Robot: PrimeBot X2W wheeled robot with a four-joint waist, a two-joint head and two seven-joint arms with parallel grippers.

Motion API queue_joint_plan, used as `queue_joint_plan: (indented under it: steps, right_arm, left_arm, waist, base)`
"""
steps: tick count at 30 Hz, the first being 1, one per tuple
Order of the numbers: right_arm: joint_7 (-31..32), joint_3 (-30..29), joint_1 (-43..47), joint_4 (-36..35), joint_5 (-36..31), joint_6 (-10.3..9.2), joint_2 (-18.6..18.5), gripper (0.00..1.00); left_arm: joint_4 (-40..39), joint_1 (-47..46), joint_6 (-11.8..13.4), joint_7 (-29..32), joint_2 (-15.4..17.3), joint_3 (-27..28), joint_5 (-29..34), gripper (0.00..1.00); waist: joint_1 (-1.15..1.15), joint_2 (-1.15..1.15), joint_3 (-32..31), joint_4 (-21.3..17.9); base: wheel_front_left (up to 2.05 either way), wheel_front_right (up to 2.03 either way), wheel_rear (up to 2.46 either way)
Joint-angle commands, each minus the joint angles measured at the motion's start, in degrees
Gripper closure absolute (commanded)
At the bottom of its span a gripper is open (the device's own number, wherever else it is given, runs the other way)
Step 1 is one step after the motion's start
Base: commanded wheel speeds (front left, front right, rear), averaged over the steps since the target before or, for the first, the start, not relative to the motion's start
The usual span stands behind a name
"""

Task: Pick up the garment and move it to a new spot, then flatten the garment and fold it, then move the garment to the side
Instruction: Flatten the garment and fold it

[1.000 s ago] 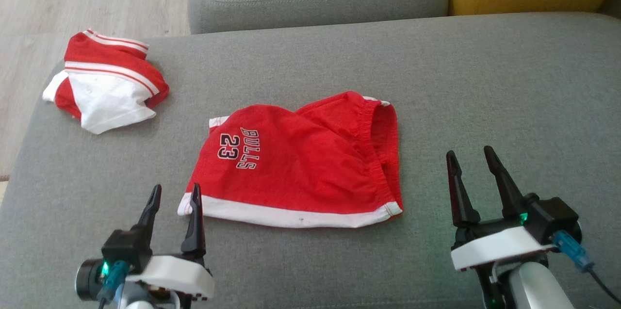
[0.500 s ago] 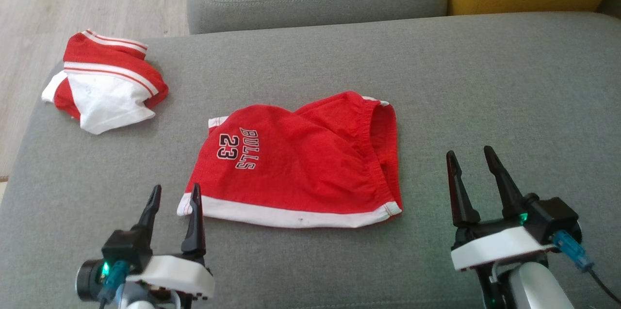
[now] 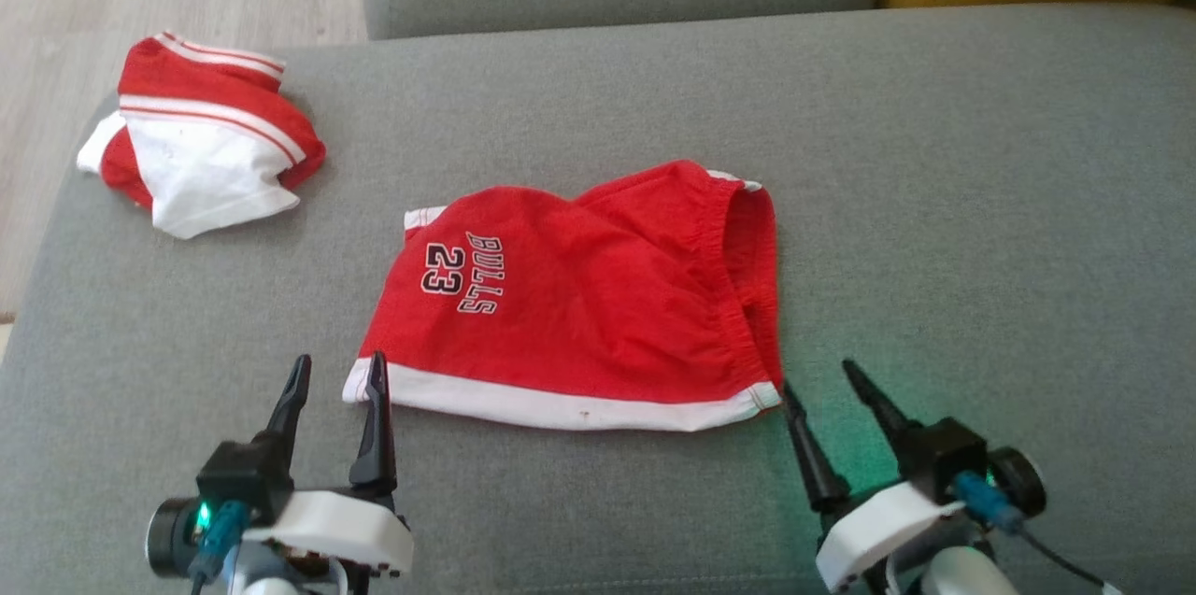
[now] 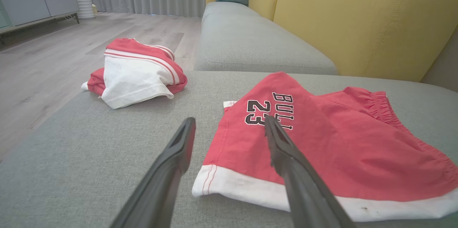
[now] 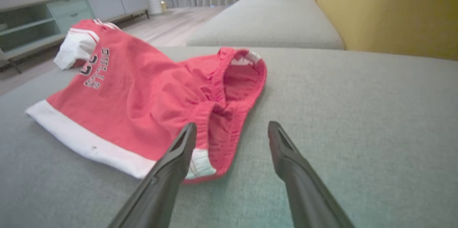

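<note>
We reckon pick-up step: left gripper and right gripper, fingers apart, flank the near hem of the shorts; next, pinch both corners.

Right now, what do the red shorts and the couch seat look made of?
Red shorts: probably light cotton-like cloth, matte; soft creases, puckered elastic waistband. Couch seat: grey woven upholstery, matte; coarse weave texture shows in the wrist views.
</note>
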Motion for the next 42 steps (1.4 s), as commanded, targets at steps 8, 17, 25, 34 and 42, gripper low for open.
queue_joint_plan:
  steps: [8,17,25,34,42]
  right_arm:
    - [1.41,3.57,-5.23,4.0,-2.12,-0.05,-0.26,0.0]
    - [2.95,6.11,-7.63,9.1,-2.18,-0.05,-0.26,0.2]
    - [2.99,7.6,-8.84,11.37,-1.87,-0.05,-0.26,0.63]
    - [1.18,5.22,-9.58,11.86,-2.0,-0.05,-0.26,1.0]
    - [0.75,2.26,-9.44,11.91,-3.49,-0.05,-0.26,1.0]
  left_arm:
    - [-1.67,-3.35,-0.26,-0.7,-0.28,1.64,0.53,0.0]
    - [-1.44,-3.38,-0.23,-0.7,-0.38,1.63,0.6,0.0]
    - [-1.24,-3.2,-0.2,-0.7,-0.42,1.96,0.56,0.0]
    - [3.05,-2.04,-1.87,-0.7,-0.44,2.66,-1.49,0.0]
    - [11.17,-3.65,-5.37,0.85,-0.45,0.92,-5.02,0.0]
  waist:
    - [0.0,0.0,2.17,1.24]
    - [0.0,0.0,2.71,2.32]
    - [0.0,0.0,2.89,2.37]
    - [0.0,0.0,2.71,1.35]
    - [0.0,0.0,3.4,-0.13]
  base:
    - [0.0,0.0,0.0]
    - [0.0,0.0,0.0]
    - [0.0,0.0,0.0]
    - [0.0,0.0,0.0]
    - [0.0,0.0,0.0]
